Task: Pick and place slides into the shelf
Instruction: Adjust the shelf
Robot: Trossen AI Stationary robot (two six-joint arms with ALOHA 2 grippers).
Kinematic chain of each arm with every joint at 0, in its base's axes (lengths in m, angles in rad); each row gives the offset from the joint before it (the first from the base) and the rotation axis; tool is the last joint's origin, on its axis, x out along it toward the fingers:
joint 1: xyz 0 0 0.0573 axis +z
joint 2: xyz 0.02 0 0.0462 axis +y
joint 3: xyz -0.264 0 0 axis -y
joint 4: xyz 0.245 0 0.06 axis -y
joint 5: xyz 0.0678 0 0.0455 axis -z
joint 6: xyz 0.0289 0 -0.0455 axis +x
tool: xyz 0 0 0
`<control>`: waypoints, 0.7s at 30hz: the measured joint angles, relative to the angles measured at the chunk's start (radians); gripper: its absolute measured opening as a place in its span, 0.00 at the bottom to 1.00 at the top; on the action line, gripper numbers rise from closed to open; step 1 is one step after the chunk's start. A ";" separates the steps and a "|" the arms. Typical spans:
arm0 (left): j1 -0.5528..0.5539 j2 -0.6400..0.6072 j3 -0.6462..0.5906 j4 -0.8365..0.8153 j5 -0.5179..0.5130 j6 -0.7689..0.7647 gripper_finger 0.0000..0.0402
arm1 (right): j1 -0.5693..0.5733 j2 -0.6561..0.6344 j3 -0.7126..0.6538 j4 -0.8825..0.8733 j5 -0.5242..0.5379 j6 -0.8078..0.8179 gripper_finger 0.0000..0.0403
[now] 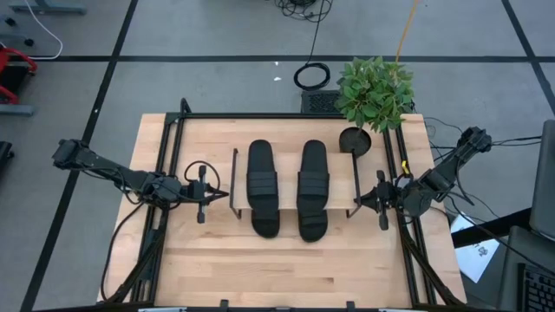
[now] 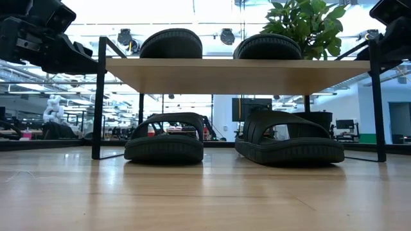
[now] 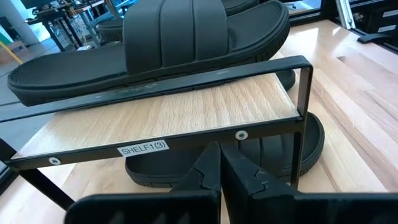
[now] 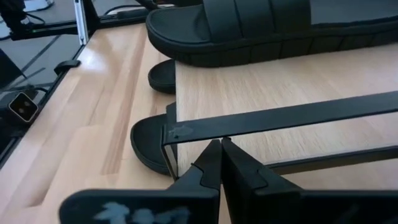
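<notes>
The light-wood shelf stands mid-table on thin black end frames. Two black slides lie on its board, straps up. Two more rest by their soles on the tabletop beneath it; their ends poke out from under the shelf's near edge in the high view. My left gripper hovers just left of the shelf's left frame, shut, holding nothing. My right gripper hovers just right of the right frame, shut and empty. Each wrist view looks over the shut fingertips at the shelf end.
A potted green plant sits at the table's far right corner, behind the shelf. Black rails run along both table sides. Bare wood lies along the near half of the table.
</notes>
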 joint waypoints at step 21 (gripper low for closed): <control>0.000 0.000 0.000 -0.004 0.000 -0.005 0.00 | 0.001 0.000 -0.001 0.011 0.106 0.041 0.00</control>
